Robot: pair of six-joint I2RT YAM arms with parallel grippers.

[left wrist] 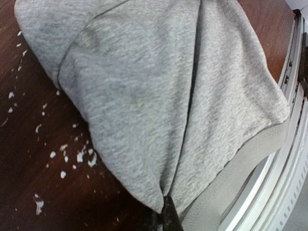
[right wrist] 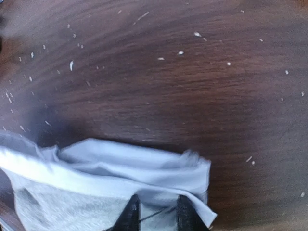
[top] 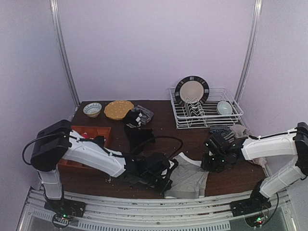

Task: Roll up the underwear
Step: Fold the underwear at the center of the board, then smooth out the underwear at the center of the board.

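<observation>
The light grey underwear [top: 190,179] lies spread at the table's front edge. My left gripper [top: 163,177] is shut on its left edge; in the left wrist view the grey cloth [left wrist: 159,96] fans out from the pinch at my gripper [left wrist: 166,219]. My right gripper [top: 211,162] is at its right edge, jaws apart, straddling the folded waistband [right wrist: 110,163], with cloth lying between the fingertips of the gripper [right wrist: 156,216]. A black underwear [top: 138,137] lies flat mid-table. A tan garment [top: 239,130] sits by the rack.
A white wire dish rack [top: 226,118] with a plate [top: 191,90] and bowl [top: 224,107] stands back right. A yellow plate [top: 118,109], small bowl [top: 92,109], dark cloth bundle [top: 139,115] and red tray [top: 89,132] are to the left. White crumbs [left wrist: 79,156] dot the wood.
</observation>
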